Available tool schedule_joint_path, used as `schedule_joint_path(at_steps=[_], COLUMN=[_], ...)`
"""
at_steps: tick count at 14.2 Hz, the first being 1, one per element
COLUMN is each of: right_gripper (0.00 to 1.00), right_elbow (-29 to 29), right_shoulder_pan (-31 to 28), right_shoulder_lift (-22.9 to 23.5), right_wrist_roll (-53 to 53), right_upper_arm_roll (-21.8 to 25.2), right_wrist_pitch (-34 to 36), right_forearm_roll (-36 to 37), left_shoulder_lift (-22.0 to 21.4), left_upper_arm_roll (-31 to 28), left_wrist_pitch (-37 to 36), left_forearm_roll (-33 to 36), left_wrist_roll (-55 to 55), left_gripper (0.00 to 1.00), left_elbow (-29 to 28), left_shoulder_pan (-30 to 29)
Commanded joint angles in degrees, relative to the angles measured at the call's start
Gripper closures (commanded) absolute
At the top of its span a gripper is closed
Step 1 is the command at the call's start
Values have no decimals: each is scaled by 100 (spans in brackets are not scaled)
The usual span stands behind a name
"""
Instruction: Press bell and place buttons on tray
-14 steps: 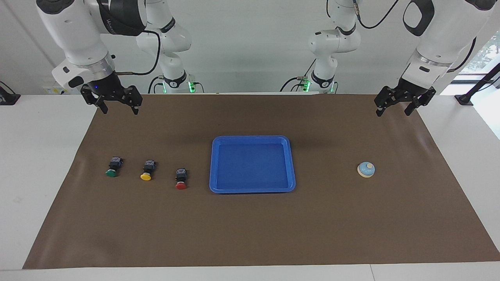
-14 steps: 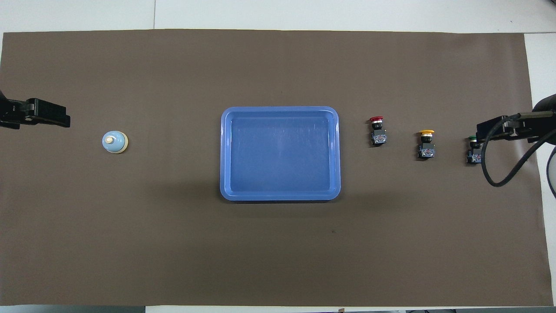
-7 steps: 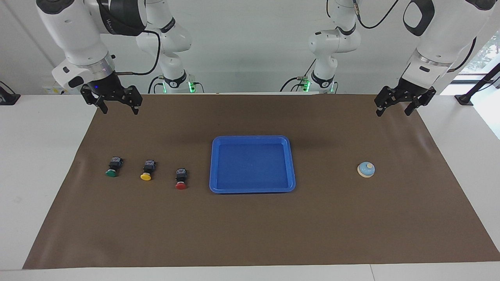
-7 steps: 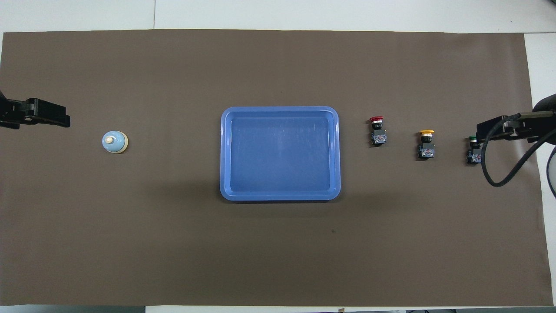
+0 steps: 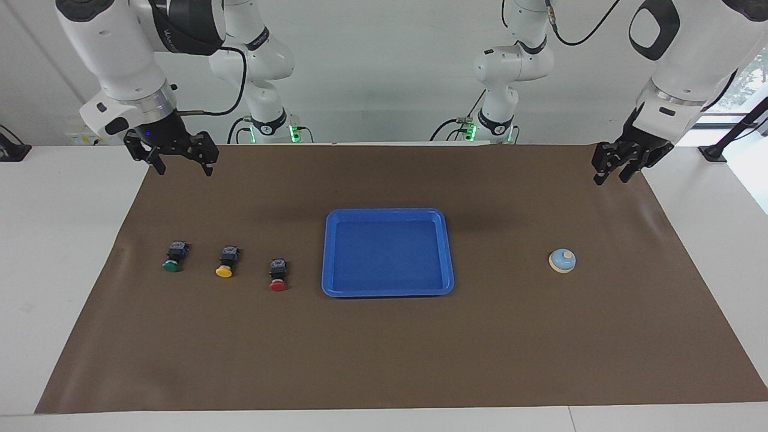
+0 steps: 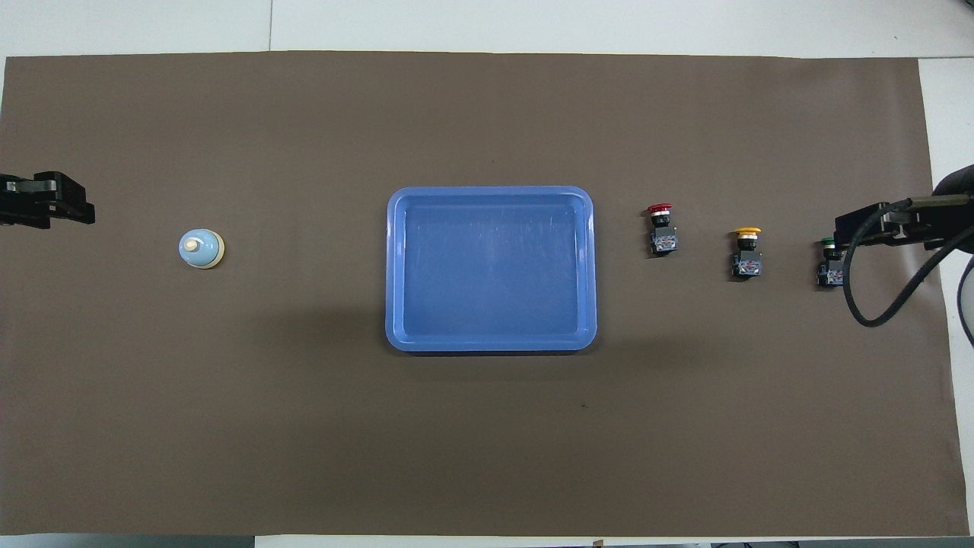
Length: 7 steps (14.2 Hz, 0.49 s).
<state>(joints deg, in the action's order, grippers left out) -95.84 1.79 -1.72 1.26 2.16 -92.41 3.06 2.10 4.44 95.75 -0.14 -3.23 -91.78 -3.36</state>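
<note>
The light-blue bell (image 5: 562, 260) (image 6: 201, 249) stands on the brown mat toward the left arm's end. The bright-blue tray (image 5: 387, 212) (image 6: 491, 192) lies mid-mat with nothing in it. The red button (image 5: 278, 276) (image 6: 660, 228), yellow button (image 5: 226, 263) (image 6: 747, 255) and green button (image 5: 174, 257) (image 6: 829, 268) lie in a row toward the right arm's end. My left gripper (image 5: 611, 178) (image 6: 46, 209) hangs over the mat's edge, apart from the bell, with a narrow gap between its fingers. My right gripper (image 5: 184, 171) (image 6: 883, 224) is open and empty, raised over the mat near the green button.
The brown mat (image 5: 384, 360) covers most of the white table (image 5: 60, 240). In the overhead view the right gripper and its cable (image 6: 875, 304) cover part of the green button.
My left gripper's fingers have come closer together, and it has shifted slightly toward the table's edge at the left arm's end. The right arm and all the objects have not moved.
</note>
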Motion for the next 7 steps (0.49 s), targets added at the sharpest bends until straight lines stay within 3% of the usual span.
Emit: schedule_joint_path(at_steps=[1, 2, 5, 7], right_gripper=[0, 0, 0, 0], right_elbow=[12, 4, 3, 3], right_shoulder_pan=[-74, -74, -74, -74], right_shoulder_lift=[-12, -12, -12, -12], right_wrist_roll=[-170, -161, -161, -170], right_upper_arm_roll=[-40, -40, -40, -40], right_wrist_pitch=[83, 83, 74, 83], right_forearm_roll=[-60, -60, -60, -60], left_shoulder_lift=[438, 649, 896, 1073], left_upper_arm_roll=[22, 22, 22, 22], left_wrist_pitch=[347, 539, 2056, 2491], left_forearm_roll=[40, 49, 67, 76], left_wrist_roll=[-73, -38, 94, 190], left_gripper=[100, 100, 100, 100], left_elbow=[-112, -199, -1102, -1359], left_shoulder_pan=[-25, -25, 2, -33])
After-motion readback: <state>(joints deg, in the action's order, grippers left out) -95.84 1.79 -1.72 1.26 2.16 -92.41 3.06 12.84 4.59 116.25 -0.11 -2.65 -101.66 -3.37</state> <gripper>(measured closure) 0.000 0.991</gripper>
